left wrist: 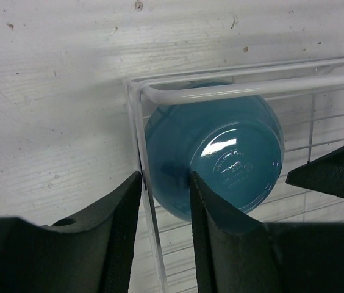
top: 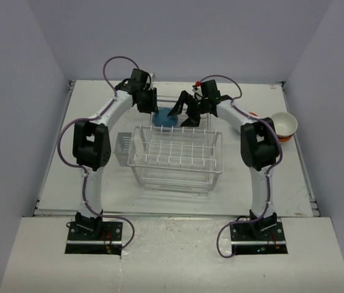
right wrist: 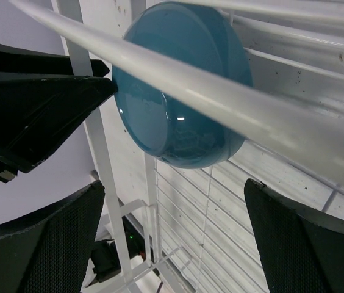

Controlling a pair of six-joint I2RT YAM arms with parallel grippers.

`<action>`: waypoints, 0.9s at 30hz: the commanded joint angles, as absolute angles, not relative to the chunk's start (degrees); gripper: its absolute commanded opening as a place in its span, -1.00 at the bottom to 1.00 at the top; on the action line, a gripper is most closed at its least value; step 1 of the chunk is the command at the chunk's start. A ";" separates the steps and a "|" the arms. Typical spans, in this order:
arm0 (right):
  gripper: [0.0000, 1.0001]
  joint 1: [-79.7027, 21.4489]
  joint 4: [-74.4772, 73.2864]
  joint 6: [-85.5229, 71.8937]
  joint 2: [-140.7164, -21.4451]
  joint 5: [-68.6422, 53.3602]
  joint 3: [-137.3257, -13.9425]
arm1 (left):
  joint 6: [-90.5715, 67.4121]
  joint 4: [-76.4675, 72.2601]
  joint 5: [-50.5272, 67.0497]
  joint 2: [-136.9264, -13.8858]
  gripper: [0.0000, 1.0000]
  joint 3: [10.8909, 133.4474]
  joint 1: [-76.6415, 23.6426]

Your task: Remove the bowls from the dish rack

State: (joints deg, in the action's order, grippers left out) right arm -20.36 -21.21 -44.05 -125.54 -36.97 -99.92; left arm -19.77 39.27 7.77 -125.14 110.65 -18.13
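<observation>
A blue bowl point(top: 167, 116) stands on edge in the far left corner of the white wire dish rack point(top: 178, 130). In the left wrist view the bowl point(left wrist: 221, 155) shows its underside behind the rack's top rail point(left wrist: 251, 88). My left gripper point(left wrist: 164, 178) is narrowed but open. It straddles the corner post, and its right finger point(left wrist: 215, 238) lies against the bowl's outer wall. My right gripper point(right wrist: 175, 186) is wide open just to the right of the bowl point(right wrist: 172, 116), touching nothing. From above, the left gripper point(top: 155, 110) and right gripper point(top: 188, 117) flank the bowl.
A cream bowl point(top: 282, 124) is stacked on an orange one point(top: 285, 138) on the table to the right, beside the right arm. A small cutlery cup point(top: 123, 150) hangs on the rack's left side. The rack's rail point(right wrist: 233, 97) crosses in front of the bowl.
</observation>
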 commanded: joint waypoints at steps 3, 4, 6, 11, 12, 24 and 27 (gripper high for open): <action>0.93 -20.83 -19.07 -43.95 -123.22 -35.86 -100.11 | -17.40 44.39 2.55 -124.54 -0.29 108.02 -15.82; 0.93 -20.83 -18.90 -43.77 -123.40 -35.86 -100.02 | -17.40 44.30 2.55 -124.45 -0.30 107.84 -15.82; 0.93 -20.83 -18.11 -43.51 -123.49 -35.42 -99.67 | -17.40 44.21 2.63 -124.37 -0.31 107.75 -15.65; 0.93 -20.83 -16.08 -43.68 -123.39 -34.80 -98.35 | -17.49 44.38 3.08 -124.72 -0.34 108.02 -15.47; 0.93 -20.92 -16.08 -43.51 -123.57 -34.89 -98.44 | -17.49 44.38 3.08 -124.80 -0.35 107.93 -15.47; 0.93 -20.92 -9.67 -44.03 -125.59 -35.77 -97.12 | -17.40 43.95 3.08 -124.89 -0.36 107.23 -15.29; 0.93 -20.92 -9.84 -44.30 -126.73 -36.47 -98.17 | -17.58 43.77 3.43 -124.80 -0.37 106.61 -15.21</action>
State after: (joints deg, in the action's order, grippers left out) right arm -20.58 -12.53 -44.01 -125.64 -35.59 -97.17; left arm -19.99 38.48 9.41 -124.49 109.45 -17.63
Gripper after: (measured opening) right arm 0.962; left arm 0.326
